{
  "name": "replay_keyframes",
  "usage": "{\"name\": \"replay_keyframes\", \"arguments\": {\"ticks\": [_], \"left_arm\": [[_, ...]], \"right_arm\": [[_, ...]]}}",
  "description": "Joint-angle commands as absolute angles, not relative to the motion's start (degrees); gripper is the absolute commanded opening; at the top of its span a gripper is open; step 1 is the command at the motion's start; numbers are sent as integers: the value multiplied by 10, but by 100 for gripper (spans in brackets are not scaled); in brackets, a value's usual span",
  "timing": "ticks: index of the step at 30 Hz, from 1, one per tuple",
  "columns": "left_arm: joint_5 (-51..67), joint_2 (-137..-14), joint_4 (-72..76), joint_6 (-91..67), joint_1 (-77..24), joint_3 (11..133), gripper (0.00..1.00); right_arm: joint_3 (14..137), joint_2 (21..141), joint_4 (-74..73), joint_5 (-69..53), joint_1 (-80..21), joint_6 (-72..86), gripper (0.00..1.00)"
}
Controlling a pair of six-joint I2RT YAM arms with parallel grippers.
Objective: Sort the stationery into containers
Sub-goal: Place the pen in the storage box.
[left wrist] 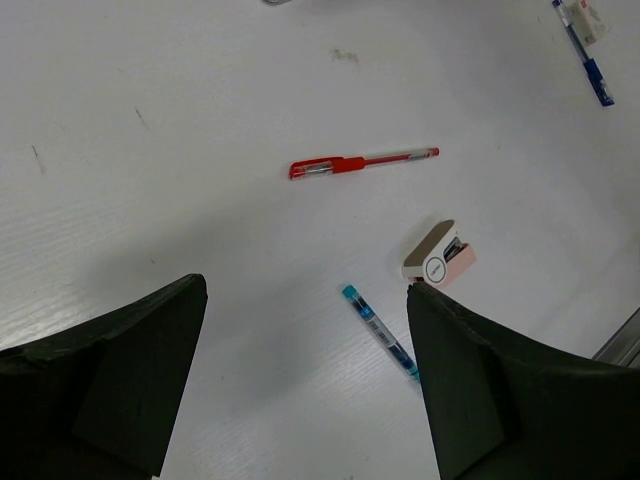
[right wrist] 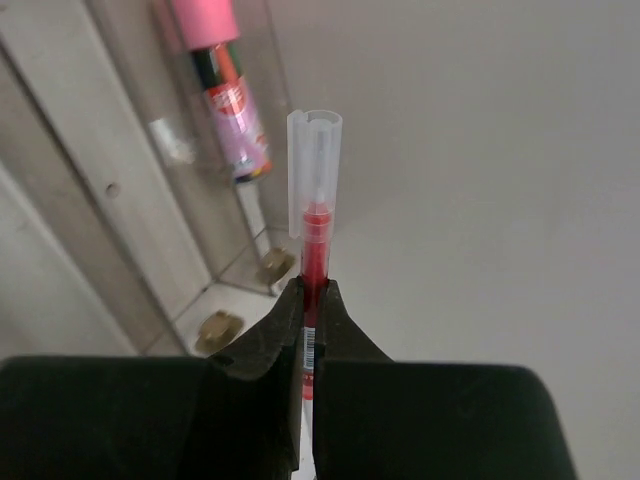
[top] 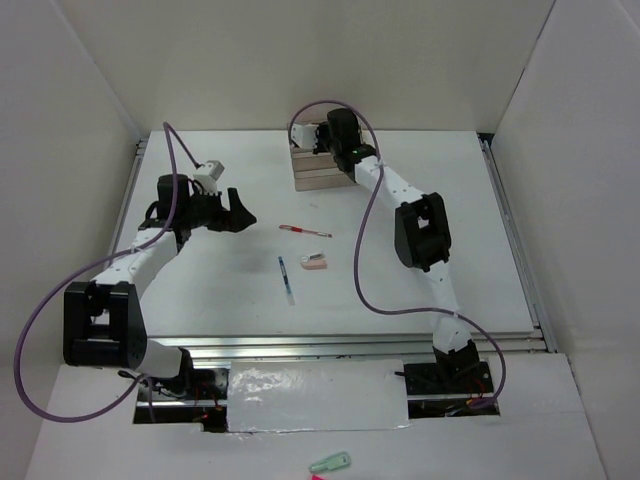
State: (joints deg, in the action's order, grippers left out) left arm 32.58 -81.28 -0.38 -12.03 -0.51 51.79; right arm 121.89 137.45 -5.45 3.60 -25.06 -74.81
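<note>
The tabletop [top: 200,290] is white, with plain white walls [top: 90,90] around it.

In the top view, the organiser [top: 315,172] sits at the upper middle of the tabletop. The right arm [top: 420,230] reaches up to it.

In the right wrist view, the right pincer [right wrist: 308,295] is squeezed tight on the held red pen [right wrist: 316,240]. The pen sticks straight up in the frame, and its clear end is at the top. The clear walls of the organiser [right wrist: 150,230] fill the left side of that view, close to the pen. I cannot tell if they touch. A pink-top pen [right wrist: 225,90] stands inside the organiser at the upper left.

The left pincer [top: 238,212] hangs over the left part of the tabletop. It is wide open and holds nothing. In its own view, the left pincer [left wrist: 305,290] shows as two dark fingers [left wrist: 130,380] at the bottom corners.

Between the arms lie three things. The loose red pen [top: 305,231] [left wrist: 360,162] is in the middle. The stapler [top: 314,262] [left wrist: 438,255] is near it, lower down. The blue pen [top: 286,279] [left wrist: 380,330] lies just beside the stapler, and they do not touch. Its far end is hidden behind a finger in the left wrist view.

A second blue pen [left wrist: 590,65] shows in the upper right corner of the left wrist view.
</note>
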Motion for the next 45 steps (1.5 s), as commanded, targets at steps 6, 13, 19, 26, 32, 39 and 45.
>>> {"name": "replay_keyframes", "arguments": {"ticks": [6,13,19,26,32,39,45], "left_arm": [[364,-834,45,-144,23,534,94],[382,-860,62,-163,31,541,94],[384,-863,62,-159,34,540,94],[387,-869,62,-156,38,539,94],[395,-872,64,-150,40,544,95],[458,-874,35,-66,38,578,93],[469,-910,-120,219,-32,688,81]], "right_arm": [[1313,1420,-69,-29,-244,-763,0],[1328,1453,-76,-40,-239,-767,5],[1332,1469,-75,-47,-237,-774,19],[1335,1482,-75,-51,-233,-780,25],[1332,1477,-96,-54,-233,-778,42],[1289,1417,-93,-60,-235,-735,42],[1176,1249,-121,-72,-222,-557,43]]}}
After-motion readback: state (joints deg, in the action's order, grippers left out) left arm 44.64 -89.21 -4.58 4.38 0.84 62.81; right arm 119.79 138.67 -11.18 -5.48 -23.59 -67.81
